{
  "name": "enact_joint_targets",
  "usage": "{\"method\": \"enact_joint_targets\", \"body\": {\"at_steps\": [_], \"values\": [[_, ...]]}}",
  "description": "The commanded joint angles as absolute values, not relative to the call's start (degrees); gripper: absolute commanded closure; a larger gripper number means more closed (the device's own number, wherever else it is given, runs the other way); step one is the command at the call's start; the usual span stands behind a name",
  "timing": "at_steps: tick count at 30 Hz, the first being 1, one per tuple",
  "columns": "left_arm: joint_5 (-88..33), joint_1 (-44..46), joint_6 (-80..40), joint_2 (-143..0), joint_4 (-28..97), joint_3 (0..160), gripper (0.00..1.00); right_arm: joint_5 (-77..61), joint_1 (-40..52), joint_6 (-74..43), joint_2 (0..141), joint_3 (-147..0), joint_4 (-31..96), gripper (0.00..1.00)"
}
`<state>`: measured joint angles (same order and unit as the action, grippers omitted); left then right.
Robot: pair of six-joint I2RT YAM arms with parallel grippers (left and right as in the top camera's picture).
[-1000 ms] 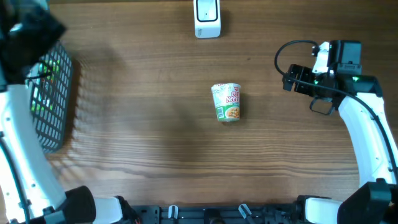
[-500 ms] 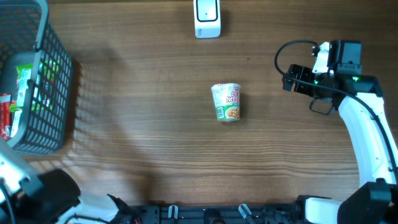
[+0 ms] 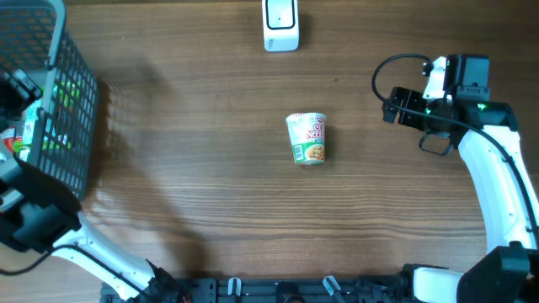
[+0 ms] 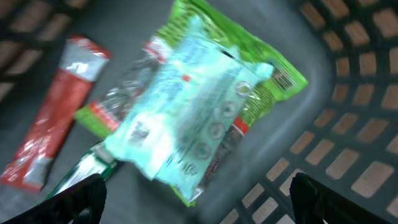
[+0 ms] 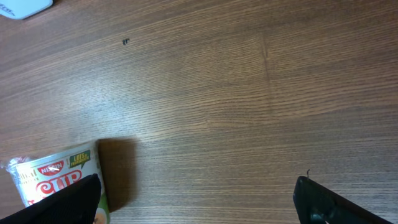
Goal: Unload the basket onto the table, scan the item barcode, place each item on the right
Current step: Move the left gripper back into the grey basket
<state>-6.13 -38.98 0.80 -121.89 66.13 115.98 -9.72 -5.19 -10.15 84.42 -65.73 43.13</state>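
A brown wood-grain table (image 3: 210, 177) fills the overhead view. At its left edge stands a black mesh basket (image 3: 77, 126), and the left gripper (image 4: 196, 199) hangs over the inside of it. Its jaws stand wide apart, one dark fingertip in each lower corner of the left wrist view, with nothing between them. The white right arm (image 3: 497, 185) reaches up the table's right side. The right gripper (image 5: 198, 200) faces the middle of the table, its jaws likewise spread wide and empty over bare wood.

A white box-shaped scanner (image 3: 280, 25) sits at the far edge of the table, near the centre. Nearer, in the middle of the table, is the white and green cup of noodles (image 3: 307, 138). It seems to lie on its side with its lid toward the scanner. It is well apart from both grippers. In the right wrist view it shows only at the lower left, partly behind the finger on that side, not between the jaws.

On the basket floor, below the left jaws, a pale mint plastic packet (image 4: 186, 118) lies on a bright green bag (image 4: 273, 71). A red stick packet (image 4: 53, 118) lies beside them.
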Motion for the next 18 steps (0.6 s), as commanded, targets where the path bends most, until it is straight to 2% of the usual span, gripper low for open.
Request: {"method": "enact_joint_targets", "body": {"at_steps": [1, 6, 8, 12, 18], "values": [[-11.6, -38.0, 8.7, -124.2, 65.5, 116.2, 0.08, -8.8, -5.3, -9.1, 84.5, -66.3, 43.1, 0.00], [-10.5, -35.5, 11.3, -126.4, 64.1, 116.2, 0.08, -8.8, -5.3, -9.1, 84.5, -66.3, 43.1, 0.00], [-7.2, -34.3, 10.4, -126.7, 63.3, 116.2, 0.00, -8.8, -5.3, -9.1, 84.5, -66.3, 43.1, 0.00], [0.9, -32.4, 8.1, -127.4, 62.3, 116.2, 0.00, -8.8, -5.3, -9.1, 84.5, -66.3, 43.1, 0.00], [1.4, -32.1, 8.1, -129.0, 61.9, 116.2, 0.00, -8.8, -5.3, -9.1, 84.5, -66.3, 43.1, 0.00]]}}
